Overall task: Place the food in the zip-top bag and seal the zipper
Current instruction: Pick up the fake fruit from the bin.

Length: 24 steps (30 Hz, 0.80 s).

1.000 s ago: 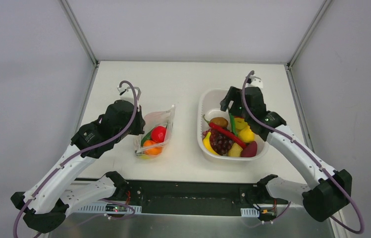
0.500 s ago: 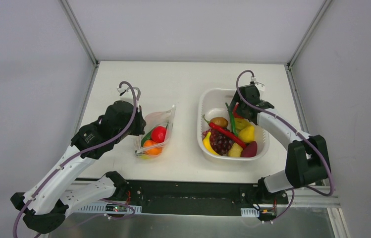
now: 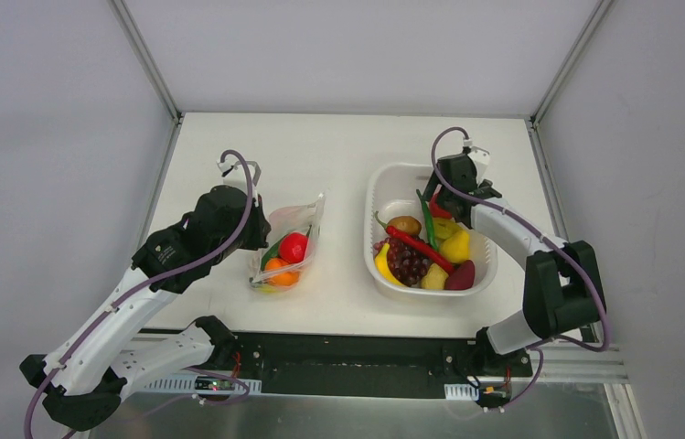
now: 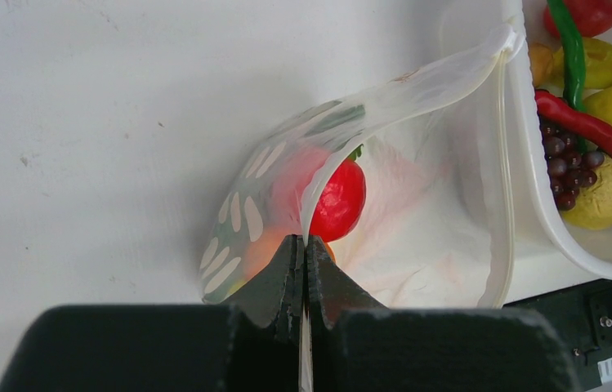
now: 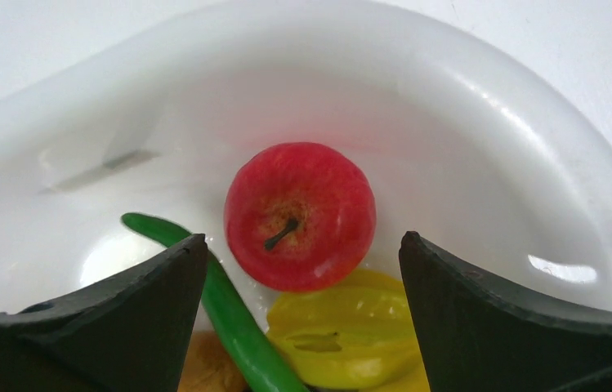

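On the bench (image 3: 320, 155), left of the basket (image 3: 373, 197), the zip-top bag (image 3: 308, 217) holds some food (image 3: 293, 247), our left pincer (image 4: 304, 255) clamped on its rim. Our right pincer (image 5: 300, 241), jaws apart, hovers over the apple (image 5: 300, 204); next we likely descend and grip it.

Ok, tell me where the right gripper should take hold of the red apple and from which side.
Probably grip the red apple across its round middle, coming stem-on along the right gripper's line; its open fingers flank it. The green pod crowds one side and the yellow starfruit borders it below, so close at the widest part.
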Motion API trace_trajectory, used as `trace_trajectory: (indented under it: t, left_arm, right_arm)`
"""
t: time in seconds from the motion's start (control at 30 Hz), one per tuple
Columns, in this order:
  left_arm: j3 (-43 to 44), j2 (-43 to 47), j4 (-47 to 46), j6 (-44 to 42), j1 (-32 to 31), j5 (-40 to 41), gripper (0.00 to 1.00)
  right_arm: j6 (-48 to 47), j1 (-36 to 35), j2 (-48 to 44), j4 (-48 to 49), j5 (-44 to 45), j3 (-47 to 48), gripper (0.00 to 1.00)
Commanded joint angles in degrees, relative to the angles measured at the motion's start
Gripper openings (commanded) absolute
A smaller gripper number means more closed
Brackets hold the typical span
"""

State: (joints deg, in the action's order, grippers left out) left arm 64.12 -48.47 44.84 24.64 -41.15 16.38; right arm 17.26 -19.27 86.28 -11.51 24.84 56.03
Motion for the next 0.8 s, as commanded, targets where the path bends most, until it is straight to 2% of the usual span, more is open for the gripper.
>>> trace_trajectory:
  t: [0.0,0.07,0.3,0.43,0.53,0.7,0.77]
  left_arm:
    - [0.11,0.35,-1.46,0.89,0.54,-1.2,0.0]
    - [-0.08,0.55,-1.74,1.06,0.54,-1.38,0.0]
    - [0.17,0.3,-1.6,1.28,0.54,-1.99,0.0]
    - [0.15,0.36,-1.53,1.27,0.58,-2.13,0.0]
    - [0.16,0.39,-1.59,1.28,0.54,-2.14,0.0]
    - [0.1,0.44,-1.42,1.28,0.54,-2.04,0.0]
    - [-0.03,0.54,-1.42,1.35,0.54,-2.06,0.0]
  right_arm:
    - [-0.77,0.11,3.21,3.46,5.22,0.79,0.89]
    - [-1.21,0.17,4.06,6.76,5.03,-0.68,0.86]
    - [-1.08,0.11,5.82,6.76,0.53,-0.42,0.75]
    - [-2.41,0.17,5.42,6.22,-2.49,0.04,0.75]
    - [-3.38,0.12,5.82,6.37,-4.18,0.07,0.83]
    - [-4.14,0.15,7.31,4.68,-5.92,1.23,0.84]
    - [-4.08,0.12,7.28,4.4,-5.59,1.53,0.8]
